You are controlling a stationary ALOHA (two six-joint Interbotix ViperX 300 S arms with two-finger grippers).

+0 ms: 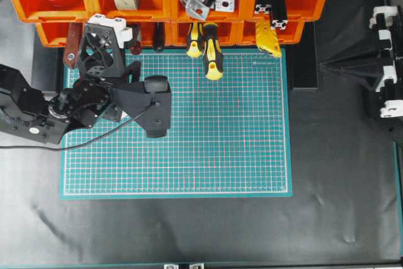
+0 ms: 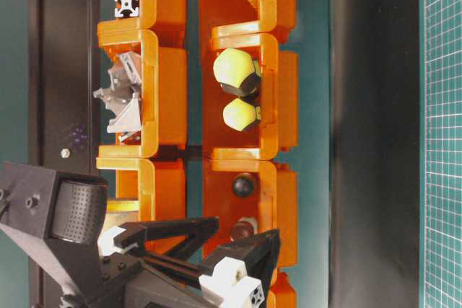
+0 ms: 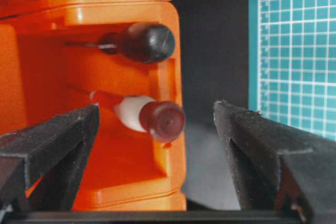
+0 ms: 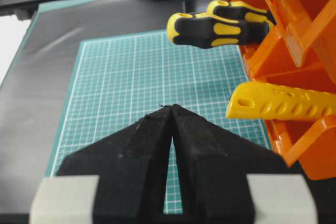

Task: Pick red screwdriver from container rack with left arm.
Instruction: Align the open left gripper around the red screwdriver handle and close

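Up close, the left tool (image 3: 157, 124) stands spread wide, its two fingers (image 3: 50, 145) on either side of the red screwdriver (image 3: 149, 119) without touching it. That screwdriver lies in the lower orange bin (image 3: 105, 182), butt end outward, just below a black-handled driver (image 3: 142, 42). Off to the right, the right tool (image 4: 172, 109) is pressed together above the table beside the green mat (image 4: 136, 82).

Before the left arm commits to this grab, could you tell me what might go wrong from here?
1. In the left wrist view, the red screwdriver sits nearer one finger of the open left gripper, so closing might knock it aside.
2. The black-handled tool shares the same orange bin; a drifting approach might grab or jostle it.
3. The screwdriver lies close to the bin wall, so a finger could strike the plastic.
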